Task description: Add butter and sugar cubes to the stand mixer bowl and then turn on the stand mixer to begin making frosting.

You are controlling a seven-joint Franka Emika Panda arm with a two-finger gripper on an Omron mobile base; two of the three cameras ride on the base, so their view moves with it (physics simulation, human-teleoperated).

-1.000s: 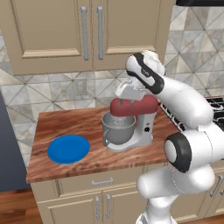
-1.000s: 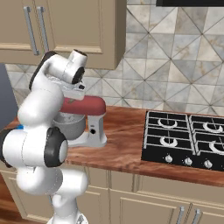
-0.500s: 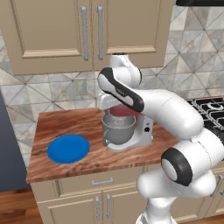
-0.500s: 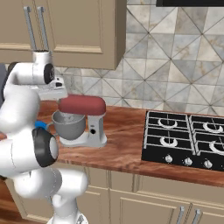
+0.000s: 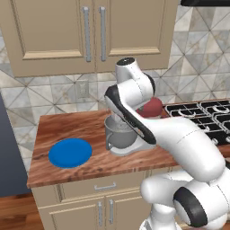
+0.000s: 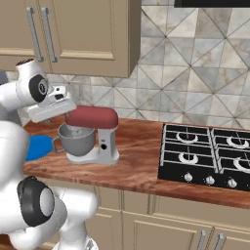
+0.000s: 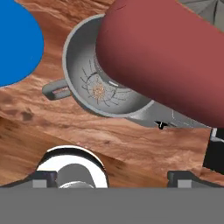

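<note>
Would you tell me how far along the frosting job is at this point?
Done: unclear; the whisk hides whatever lies in the stand mixer bowl. In hand: nothing; the gripper hangs open above the stand mixer. Left: probably turning its knob.

The stand mixer [image 6: 95, 134], grey-based with its dark red head lowered, stood on the wooden counter; the stand mixer bowl [image 7: 94, 76], grey metal, sat upright beneath, handle leftward.

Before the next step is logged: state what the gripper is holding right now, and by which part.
Nothing is held. The gripper is open, its fingertips spread wide with wooden counter and a white rounded part visible between them, above the stand mixer bowl.
</note>
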